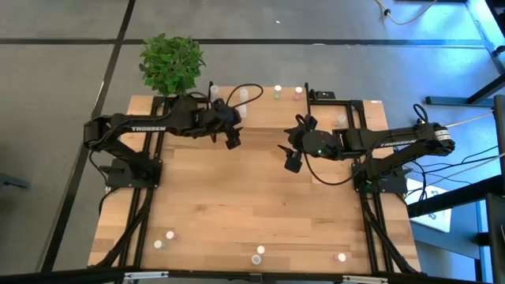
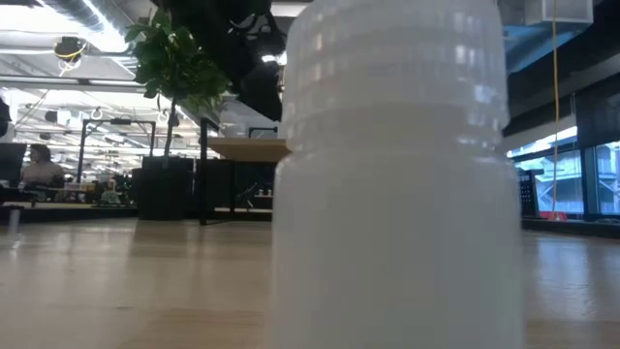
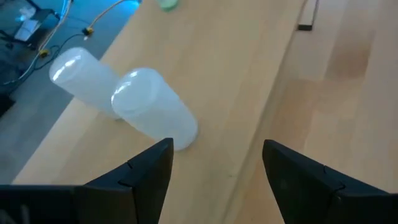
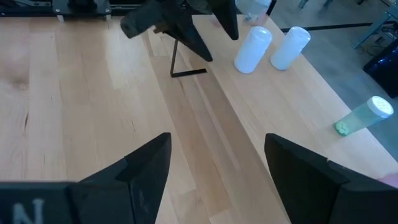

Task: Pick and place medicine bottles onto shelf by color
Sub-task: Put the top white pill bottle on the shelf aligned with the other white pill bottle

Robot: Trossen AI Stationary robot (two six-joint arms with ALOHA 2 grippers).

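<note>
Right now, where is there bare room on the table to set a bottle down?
The wide middle of the table, between both grippers and the bottles along the near edge, is bare. The far edge is crowded: two white bottles by the left gripper, more bottles beside them. The right gripper hovers open mid-table.

Pale wood, black arms, and small bottles with pastel caps

The bench point(image 1: 260, 205) is light honey-coloured wood with faint lengthwise grain, and the shelf point(image 1: 237, 118) board matches it on a thin black frame. Both arms are black, the left one lettered in white; the left gripper point(image 3: 217, 180) and right gripper point(image 4: 217, 180) are the same matt black. Two bottles point(image 3: 152, 109) by the left gripper are milky white all over, caps included. Another bottle point(image 4: 364, 117) is translucent pale green with a brighter green base. Along the near bench edge stand whitish bottles capped pink point(image 1: 341, 257), white and pale green. The plant point(image 1: 170, 63) is leafy green; the floor point(image 1: 63, 71) is grey with dark lines.
</note>
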